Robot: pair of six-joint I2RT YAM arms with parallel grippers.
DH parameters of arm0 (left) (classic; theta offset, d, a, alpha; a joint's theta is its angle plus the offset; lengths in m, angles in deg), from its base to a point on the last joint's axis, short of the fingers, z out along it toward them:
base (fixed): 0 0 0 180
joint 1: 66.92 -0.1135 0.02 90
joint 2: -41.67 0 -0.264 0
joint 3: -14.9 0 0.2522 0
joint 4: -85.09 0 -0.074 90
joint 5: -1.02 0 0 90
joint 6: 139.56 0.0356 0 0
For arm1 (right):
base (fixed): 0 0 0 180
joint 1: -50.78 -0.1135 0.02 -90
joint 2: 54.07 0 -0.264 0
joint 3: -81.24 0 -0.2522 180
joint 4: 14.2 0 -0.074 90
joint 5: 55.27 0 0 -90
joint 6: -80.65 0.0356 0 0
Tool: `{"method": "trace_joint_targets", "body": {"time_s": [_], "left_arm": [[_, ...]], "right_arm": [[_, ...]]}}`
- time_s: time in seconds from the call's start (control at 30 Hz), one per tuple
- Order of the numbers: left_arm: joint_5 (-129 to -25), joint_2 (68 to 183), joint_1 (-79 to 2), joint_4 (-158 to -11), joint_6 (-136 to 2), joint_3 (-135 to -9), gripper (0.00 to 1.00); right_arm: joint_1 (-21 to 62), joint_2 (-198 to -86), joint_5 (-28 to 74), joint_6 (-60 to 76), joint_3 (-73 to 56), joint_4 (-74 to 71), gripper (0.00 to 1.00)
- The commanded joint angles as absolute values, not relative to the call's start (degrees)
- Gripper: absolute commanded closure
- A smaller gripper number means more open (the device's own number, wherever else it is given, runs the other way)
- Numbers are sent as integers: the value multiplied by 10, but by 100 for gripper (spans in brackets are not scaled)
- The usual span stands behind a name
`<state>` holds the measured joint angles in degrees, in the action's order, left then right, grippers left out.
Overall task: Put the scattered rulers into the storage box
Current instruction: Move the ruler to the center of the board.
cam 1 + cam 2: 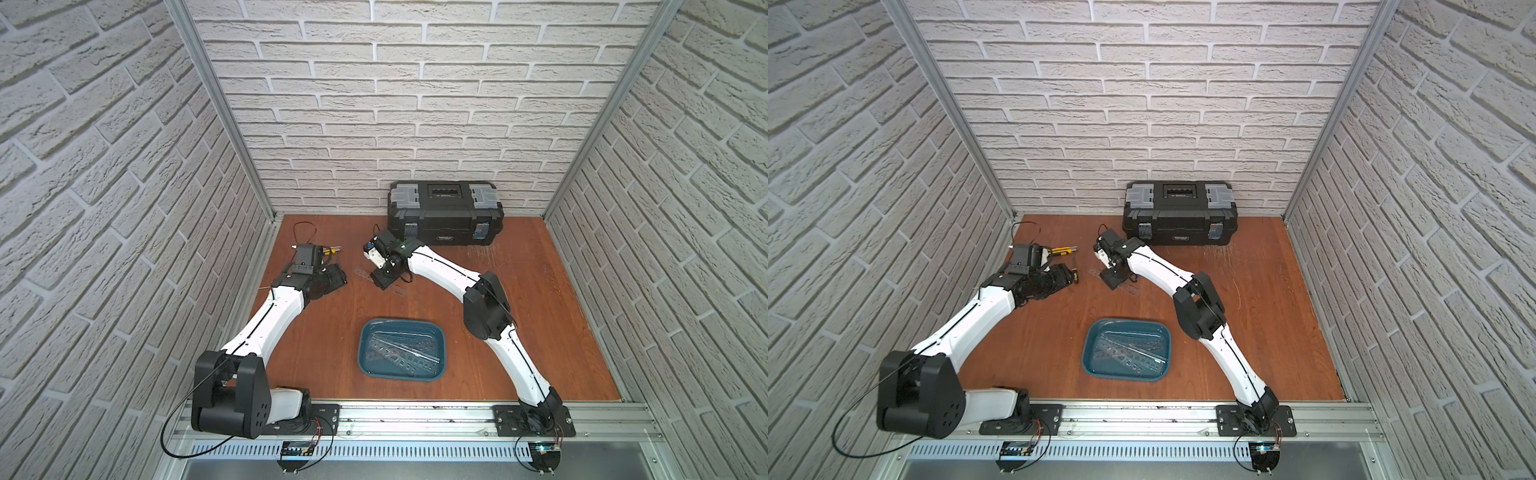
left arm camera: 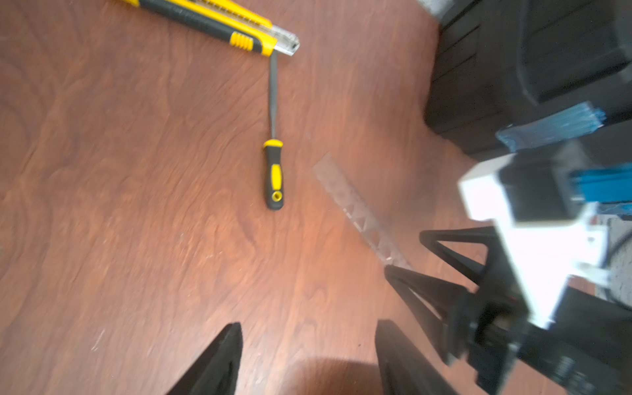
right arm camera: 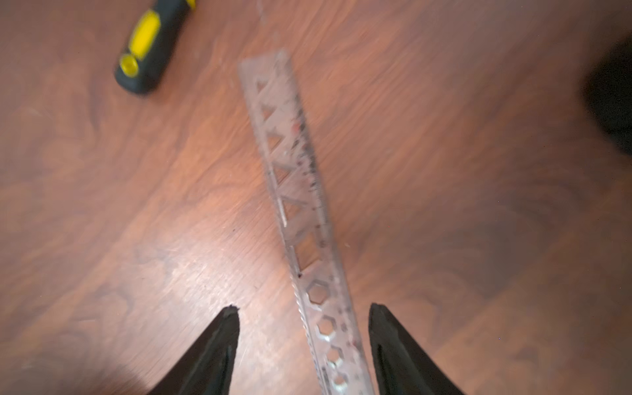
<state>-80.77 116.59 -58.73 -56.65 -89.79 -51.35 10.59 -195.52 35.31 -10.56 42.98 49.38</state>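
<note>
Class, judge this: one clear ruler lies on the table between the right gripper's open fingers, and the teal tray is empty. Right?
Wrong on the tray: both top views show the teal tray holding several clear rulers. The rest holds: the right gripper, open, straddles one ruler on the table.

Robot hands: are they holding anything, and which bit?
Nothing is held. The right gripper is open, its jaws either side of a clear ruler lying on the table. The left gripper is open too.

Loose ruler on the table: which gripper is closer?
Right. The right gripper hangs directly over the ruler, open jaws either side of it. The left gripper is off to one side over bare table, near the screwdriver, apart from the ruler.
</note>
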Motion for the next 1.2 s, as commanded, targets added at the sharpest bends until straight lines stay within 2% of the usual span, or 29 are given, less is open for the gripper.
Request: {"method": "trace_joint_targets", "body": {"time_s": [0.0,0.4,0.57,0.9,1.17], "left_arm": [[-792,1150,-595,-559,-882,-505,33],[-783,1152,-597,-561,-883,-501,33],[-782,1154,-597,-562,-885,-497,34],[-776,1162,-597,-573,-889,-494,33],[-774,1167,-598,-584,-894,-488,34]], "right_arm": [[99,-1959,378,-139,456,497,32],[99,-2021,393,-137,514,503,32],[102,-2037,378,-131,526,506,38],[102,-2061,375,-132,519,546,66],[101,-2045,391,-126,441,550,89]]}}
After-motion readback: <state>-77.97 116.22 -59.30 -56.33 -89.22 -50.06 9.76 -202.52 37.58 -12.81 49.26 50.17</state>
